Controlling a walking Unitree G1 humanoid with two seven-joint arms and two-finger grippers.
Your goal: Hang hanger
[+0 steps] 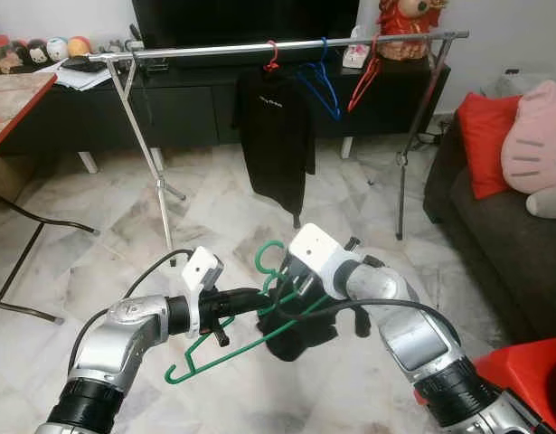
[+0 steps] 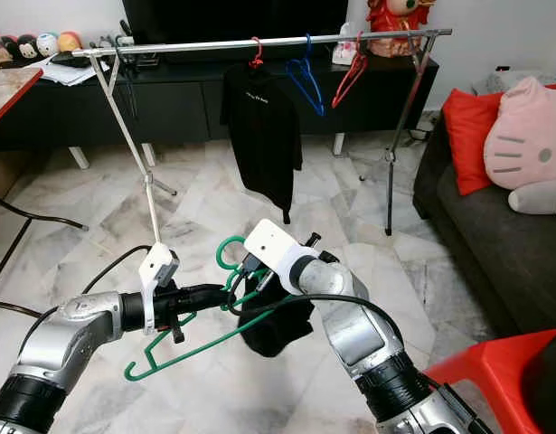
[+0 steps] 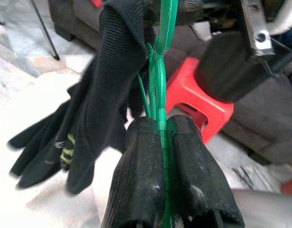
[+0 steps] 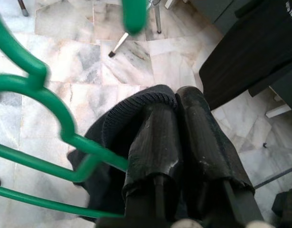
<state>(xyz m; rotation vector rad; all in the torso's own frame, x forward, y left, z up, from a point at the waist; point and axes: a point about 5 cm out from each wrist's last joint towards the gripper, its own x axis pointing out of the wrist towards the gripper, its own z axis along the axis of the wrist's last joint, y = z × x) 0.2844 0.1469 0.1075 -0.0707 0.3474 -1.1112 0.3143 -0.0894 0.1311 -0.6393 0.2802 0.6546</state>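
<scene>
While my left gripper clamps the green hanger and my right gripper pinches a black garment — marble floor below, clothes rail ahead.

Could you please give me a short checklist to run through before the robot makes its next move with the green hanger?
1. Left gripper shut on the green hanger: ok, wire clamped between both fingers.
2. Right gripper shut on the dark garment: ok, fabric pinched at the fingertips.
3. Garment fully seated on the hanger: cannot tell; it hangs bunched near the hook.
4. Hanger hook free to catch the rail: cannot tell; the right gripper sits close beside it.
5. Free space on the rail: ok, a long bare stretch on the robot's left of the black shirt.
6. Rail within reach: not ok, the rack stands well ahead across the floor.
</scene>
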